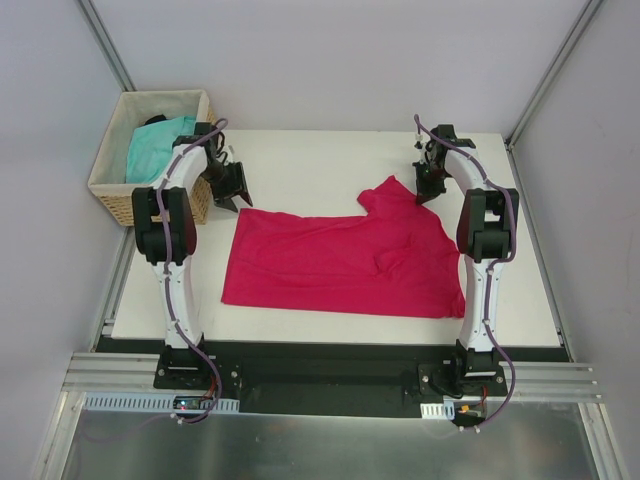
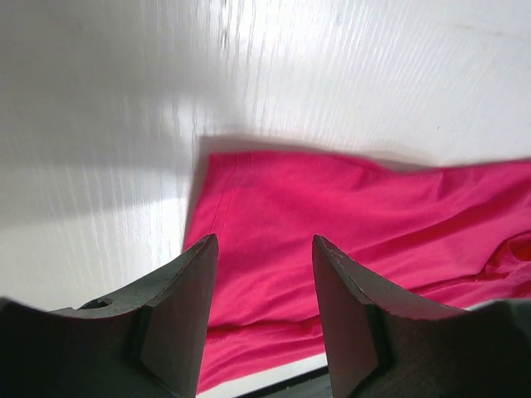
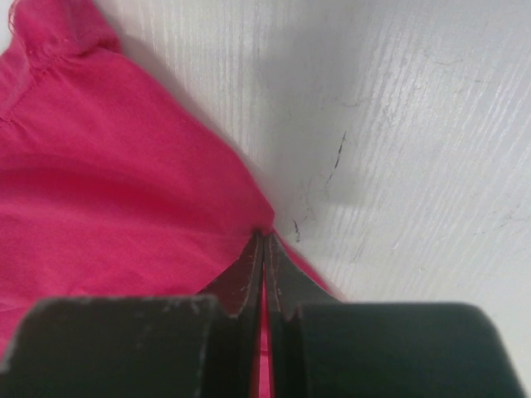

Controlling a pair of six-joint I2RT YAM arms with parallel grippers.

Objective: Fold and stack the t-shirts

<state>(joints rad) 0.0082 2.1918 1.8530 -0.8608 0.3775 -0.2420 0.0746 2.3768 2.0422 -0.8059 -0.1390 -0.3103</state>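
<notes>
Left pincer (image 2: 265, 242): we see its jaws parted, holding nothing, hovering over the crimson-pink t-shirt (image 1: 340, 262) at its far-left corner.
Left arm: elbow high, wrist tipped down beside the wicker basket (image 1: 118, 198).
Right pincer (image 3: 264, 242): closed tight, pinching the shirt's edge by a sleeve.
Crimson-pink t-shirt: spread on the table (image 1: 320, 160).
Turquoise t-shirt (image 1: 155, 146): bunched in the basket.

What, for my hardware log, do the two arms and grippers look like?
The left arm and right arm have white links, black joints and a purplish cable alongside. The left gripper and right gripper are black with tapered dark grey fingers.
</notes>
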